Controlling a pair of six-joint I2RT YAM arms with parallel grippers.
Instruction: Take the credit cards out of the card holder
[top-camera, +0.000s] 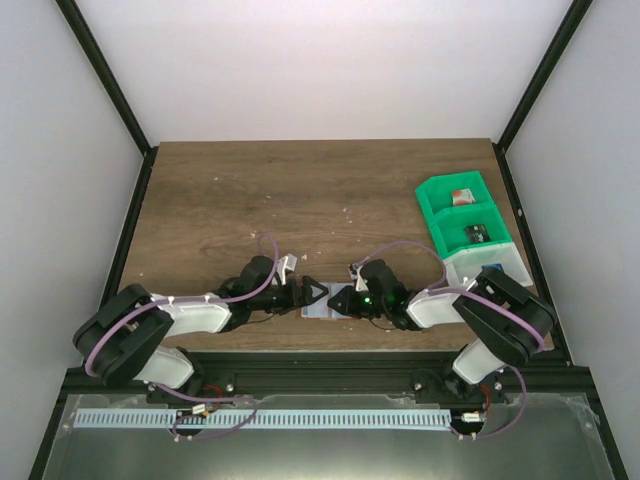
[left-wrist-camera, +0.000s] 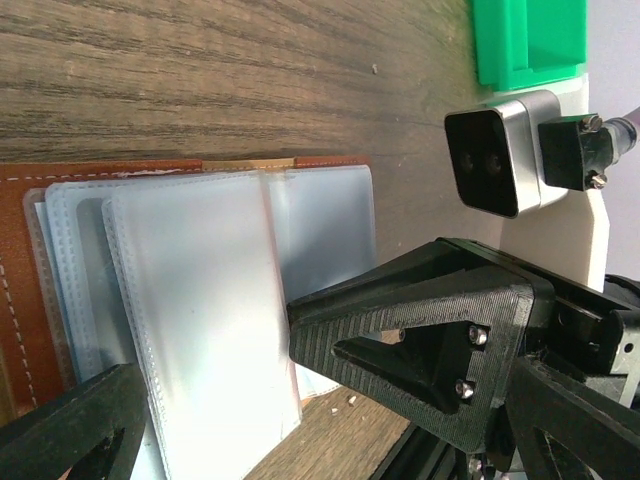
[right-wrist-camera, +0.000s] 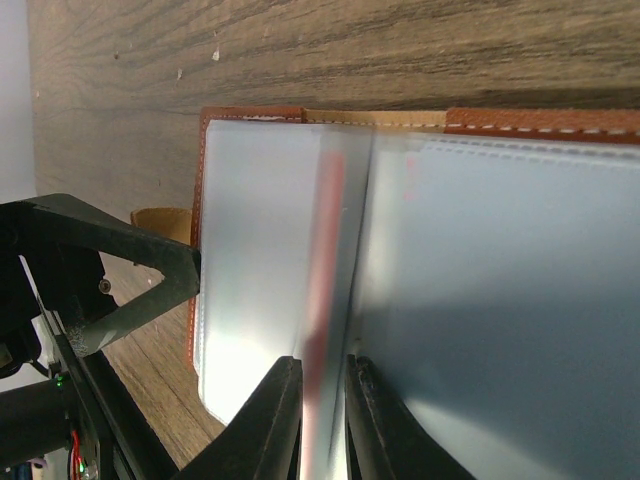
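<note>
The card holder (top-camera: 320, 313) lies open near the table's front edge, with a reddish-brown leather rim (right-wrist-camera: 250, 114) and pale clear sleeves (left-wrist-camera: 200, 300). My right gripper (right-wrist-camera: 322, 405) is slightly open at the holder's middle fold among the sleeves, with no credit card in it. My left gripper (left-wrist-camera: 200, 400) is wide open low over the holder's other half. One of its fingers (left-wrist-camera: 400, 340) is at the sleeves' edge, and nothing is held between them. In the top view the two grippers, left (top-camera: 305, 297) and right (top-camera: 345, 300), meet tip to tip over the holder.
Two green bins (top-camera: 455, 200) (top-camera: 478, 235) and a white bin (top-camera: 480, 268) stand in a row at the right, each with something small inside. The table's front edge and the black rail (top-camera: 320, 355) lie just in front of the holder.
</note>
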